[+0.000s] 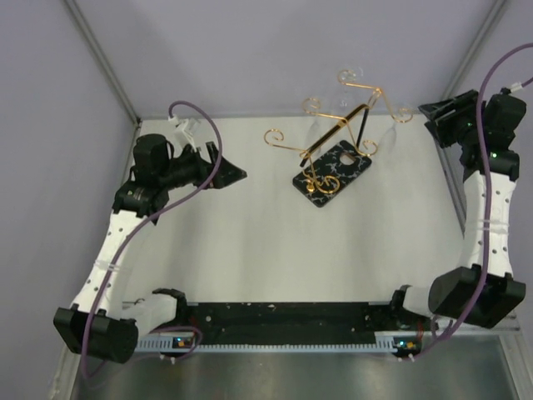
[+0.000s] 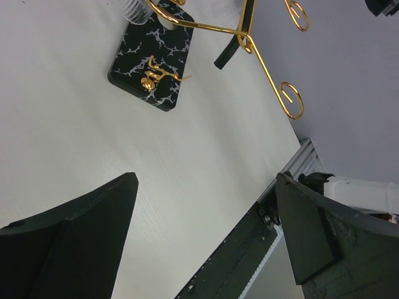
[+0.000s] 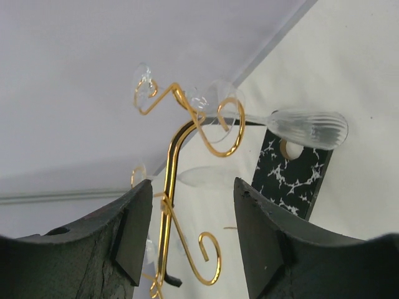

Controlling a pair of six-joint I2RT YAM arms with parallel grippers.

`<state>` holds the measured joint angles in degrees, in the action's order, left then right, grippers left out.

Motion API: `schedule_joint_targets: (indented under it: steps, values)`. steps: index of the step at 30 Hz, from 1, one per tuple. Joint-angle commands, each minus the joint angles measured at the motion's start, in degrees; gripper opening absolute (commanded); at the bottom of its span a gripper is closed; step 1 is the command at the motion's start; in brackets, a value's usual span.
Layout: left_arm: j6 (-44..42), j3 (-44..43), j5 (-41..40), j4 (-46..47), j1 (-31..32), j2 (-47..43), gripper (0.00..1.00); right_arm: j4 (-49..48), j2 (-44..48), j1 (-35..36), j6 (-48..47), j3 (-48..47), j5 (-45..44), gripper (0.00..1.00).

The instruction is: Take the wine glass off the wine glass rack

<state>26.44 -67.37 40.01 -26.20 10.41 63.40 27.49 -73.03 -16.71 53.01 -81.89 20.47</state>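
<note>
Though faint, wine glass (image 3: 308,128) seemingly on rack (image 3: 169,168)

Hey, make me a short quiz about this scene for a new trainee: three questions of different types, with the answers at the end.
1. True or false: the left gripper is closed on the clear wine glass.
2. Multiple choice: the gold wire rack with curled arm ends stands on a base that is A) plain white, B) black with white veining, C) bare wood.
3. Short answer: are the jaws of the right gripper together or apart?

Key: 1) False. It is open and empty, and the glass hangs on the rack. 2) B. 3) Apart, holding nothing.
</note>
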Motion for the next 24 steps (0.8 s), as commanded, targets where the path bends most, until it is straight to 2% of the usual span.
schedule_joint_targets:
  steps: [1,8,17,24]
  values:
    - [2.13,2.42,4.29,5.98,0.13,-3.71,0.97,-2.79,-4.47,-2.53,-3.79,-6.08,1.06,0.54]
    - [-1.21,1.9,3.59,1.85,0.13,-5.12,0.97,-8.49,-13.52,-5.52,-3.53,-8.46,10.72,0.52]
    - [-1.47,2.6,5.26,2.29,0.13,-5.56,0.97,-9.73,-26.71,-6.23,-4.94,-19.09,20.92,0.49]
    - [-1.65,2.6,4.9,1.85,0.13,-4.86,0.97,-14.2,-33.13,-6.32,-2.14,-22.61,28.91,0.48]
